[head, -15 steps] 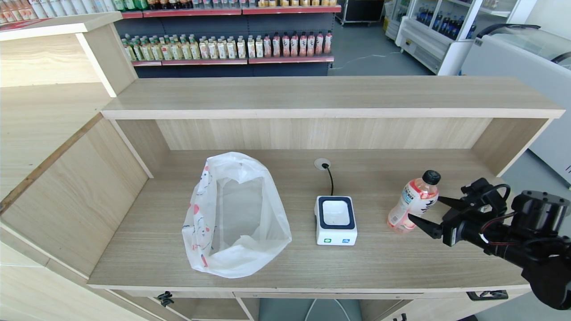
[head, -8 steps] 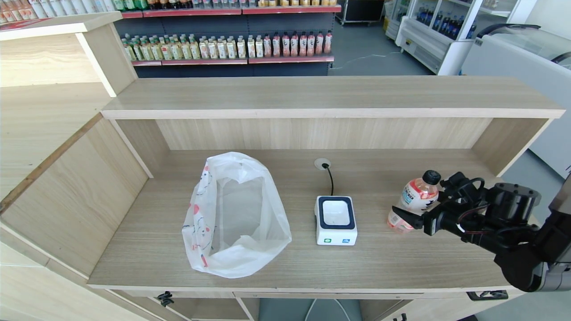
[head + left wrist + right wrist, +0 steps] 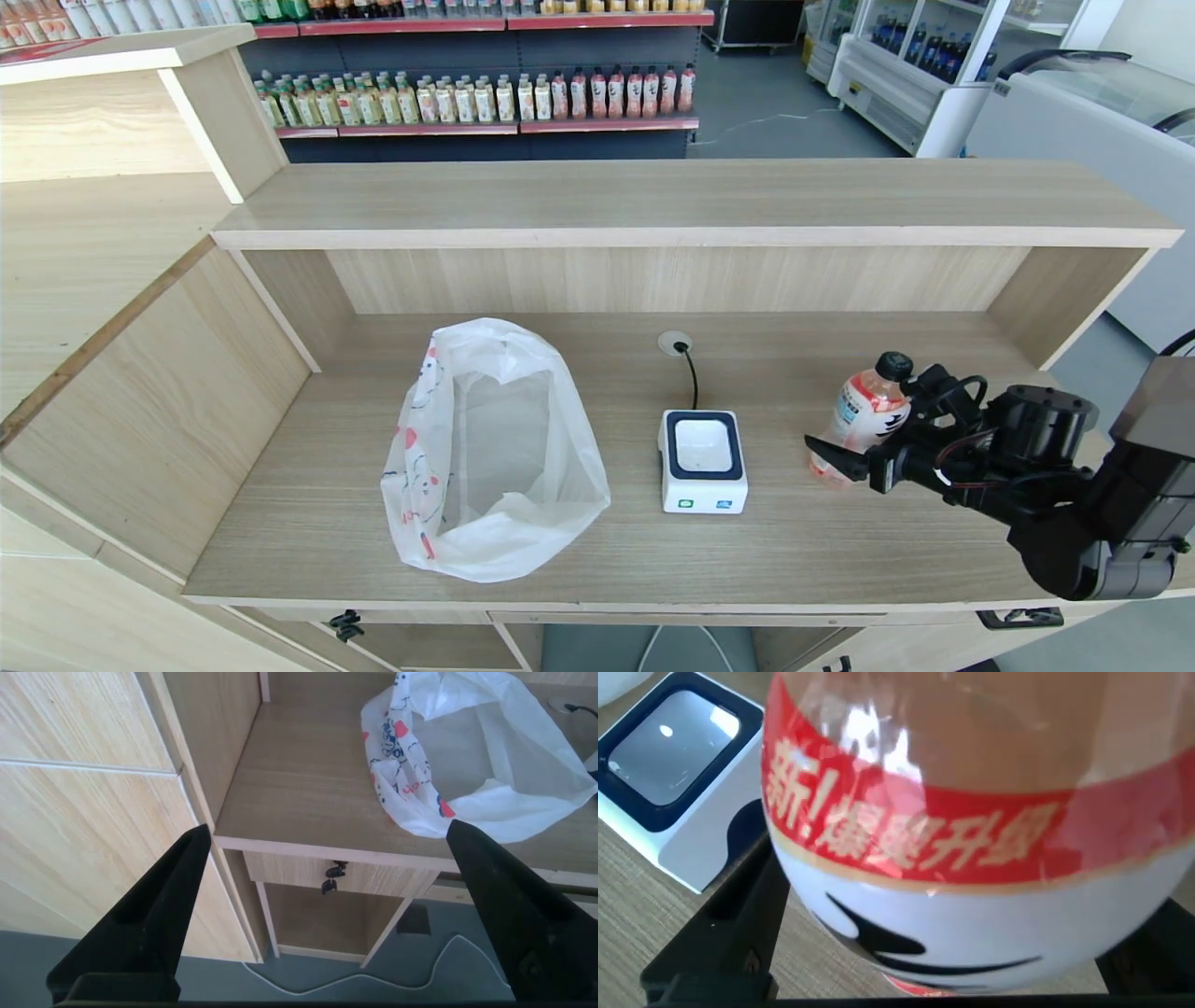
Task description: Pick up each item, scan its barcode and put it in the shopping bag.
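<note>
A pink drink bottle (image 3: 868, 411) with a black cap stands upright at the right of the wooden counter (image 3: 653, 551). My right gripper (image 3: 854, 431) is open, with one finger in front of the bottle and the other behind it. Seen from the right wrist, the bottle (image 3: 952, 812) sits between the dark fingers (image 3: 710, 943) with its red and white label facing the camera. The white scanner (image 3: 702, 459) lies in the middle of the counter and the open white shopping bag (image 3: 495, 448) to its left. My left gripper (image 3: 327, 924) hangs open above and in front of the counter's front left corner, facing the bag (image 3: 467, 756).
A black cable (image 3: 691, 373) runs from the scanner to a hole at the back. The counter has a raised back shelf (image 3: 691, 201) and side walls. The scanner (image 3: 663, 775) lies close beside the bottle. Drawers (image 3: 336, 873) sit under the counter's front edge.
My right gripper has moved left along the counter until its fingers stand on either side of the bottle. The bottle's top has shifted slightly left.
</note>
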Controlling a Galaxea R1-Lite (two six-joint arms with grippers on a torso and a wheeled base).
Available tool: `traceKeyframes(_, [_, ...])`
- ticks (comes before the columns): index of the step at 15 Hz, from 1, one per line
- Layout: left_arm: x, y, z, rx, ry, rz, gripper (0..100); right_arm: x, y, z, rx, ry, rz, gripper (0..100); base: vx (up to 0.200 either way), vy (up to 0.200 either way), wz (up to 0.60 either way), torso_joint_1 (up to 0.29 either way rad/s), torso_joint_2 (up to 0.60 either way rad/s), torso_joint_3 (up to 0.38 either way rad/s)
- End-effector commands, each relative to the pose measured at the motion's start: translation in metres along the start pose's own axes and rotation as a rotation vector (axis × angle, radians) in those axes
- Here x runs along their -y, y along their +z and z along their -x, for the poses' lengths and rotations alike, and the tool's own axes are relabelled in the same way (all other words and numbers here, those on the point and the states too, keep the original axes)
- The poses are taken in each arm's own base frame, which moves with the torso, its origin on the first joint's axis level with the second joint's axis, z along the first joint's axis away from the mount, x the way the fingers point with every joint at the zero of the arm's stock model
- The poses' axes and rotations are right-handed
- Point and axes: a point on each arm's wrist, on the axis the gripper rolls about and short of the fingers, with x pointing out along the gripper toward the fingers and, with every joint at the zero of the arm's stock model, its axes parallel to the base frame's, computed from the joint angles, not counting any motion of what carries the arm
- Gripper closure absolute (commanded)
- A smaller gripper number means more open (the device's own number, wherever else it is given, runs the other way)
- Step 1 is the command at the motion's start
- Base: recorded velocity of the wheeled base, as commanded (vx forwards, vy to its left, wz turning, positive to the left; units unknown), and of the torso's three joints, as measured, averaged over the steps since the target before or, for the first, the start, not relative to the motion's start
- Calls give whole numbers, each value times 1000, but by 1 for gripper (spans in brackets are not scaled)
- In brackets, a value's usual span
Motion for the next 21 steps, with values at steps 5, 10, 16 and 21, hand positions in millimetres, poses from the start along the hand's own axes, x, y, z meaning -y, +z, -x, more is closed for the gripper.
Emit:
traceKeyframes(5, [0,0,0,1,1,0,0,1,2,-12,65,88,1,0,0,0,0,0,0,0])
traceKeyframes(10, [0,0,0,1,1,0,0,2,6,-12,101,131,2,100,0,0,0,0,0,0])
traceKeyframes(16, [0,0,0,1,2,0,0,2,9,-10,116,120,19,100,0,0,0,0,0,0])
traceKeyframes(21, [0,0,0,1,1,0,0,-1,22,3,139,117,15,100,0,0,0,0,0,0])
